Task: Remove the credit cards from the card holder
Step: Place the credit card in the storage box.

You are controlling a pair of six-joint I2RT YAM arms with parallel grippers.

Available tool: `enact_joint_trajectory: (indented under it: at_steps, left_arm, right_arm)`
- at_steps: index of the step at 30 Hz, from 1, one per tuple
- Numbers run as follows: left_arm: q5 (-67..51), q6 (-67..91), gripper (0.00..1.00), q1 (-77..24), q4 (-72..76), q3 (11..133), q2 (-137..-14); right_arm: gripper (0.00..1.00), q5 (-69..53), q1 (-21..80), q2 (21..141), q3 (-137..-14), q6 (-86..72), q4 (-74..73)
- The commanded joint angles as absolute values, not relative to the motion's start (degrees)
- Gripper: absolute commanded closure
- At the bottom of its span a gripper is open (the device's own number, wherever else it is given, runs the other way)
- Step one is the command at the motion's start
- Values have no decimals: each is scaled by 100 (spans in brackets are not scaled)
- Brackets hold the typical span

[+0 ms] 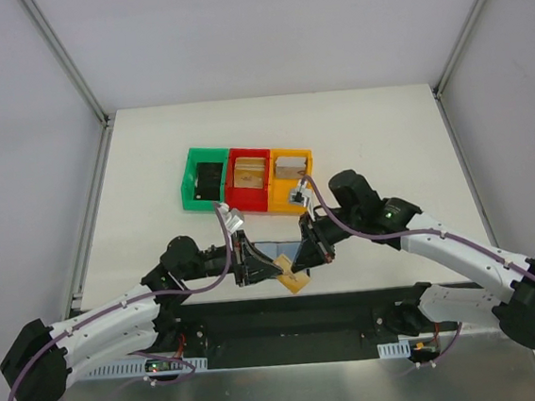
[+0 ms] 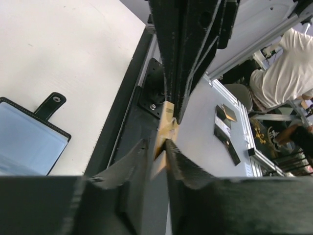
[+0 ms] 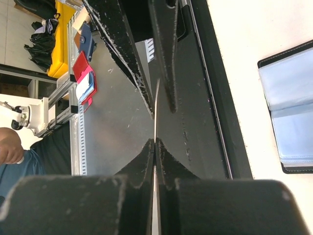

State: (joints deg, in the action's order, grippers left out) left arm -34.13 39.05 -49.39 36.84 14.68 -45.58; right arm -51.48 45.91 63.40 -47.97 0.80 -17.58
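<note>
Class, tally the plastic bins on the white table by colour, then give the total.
Green plastic bin: 1
Red plastic bin: 1
Orange plastic bin: 1
Total: 3

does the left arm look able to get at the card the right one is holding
Likely yes: the card sits between the fingers of the left gripper, the right gripper is shut on its other end, and nothing blocks the way.
</note>
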Motion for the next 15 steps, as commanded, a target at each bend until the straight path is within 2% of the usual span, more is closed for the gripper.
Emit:
enact_joint_trajectory:
  at_steps: [1,2,3,4,6,10,15]
  left_arm:
    - [-3578,3858,90,-4896,4148,1644,-4500]
    - [-3560,3850,96,-4896,4157,1609,-4483]
    - [-3533,3850,100,-4896,4192,1574,-4456]
    - [-3464,3867,100,-4887,4236,1538,-4421]
    - [-3314,3954,100,-4887,4472,1398,-4325]
    - [-2779,4183,100,-4887,4964,942,-4044]
    - [-2373,4473,100,-4887,5484,633,-3850]
  right_arm:
    - [100,-5248,4641,6337,-5071,281,-1855]
    - [98,-5186,4649,6328,-5063,273,-1837]
    - [89,-5142,4632,6311,-5063,264,-1828]
    - [74,-5098,4623,6293,-5062,238,-1802]
    - [57,-5071,4571,6241,-4975,63,-1584]
    - [50,-4957,4413,6021,-4598,-587,-750]
    - [52,-4966,4377,5906,-4184,-1290,296]
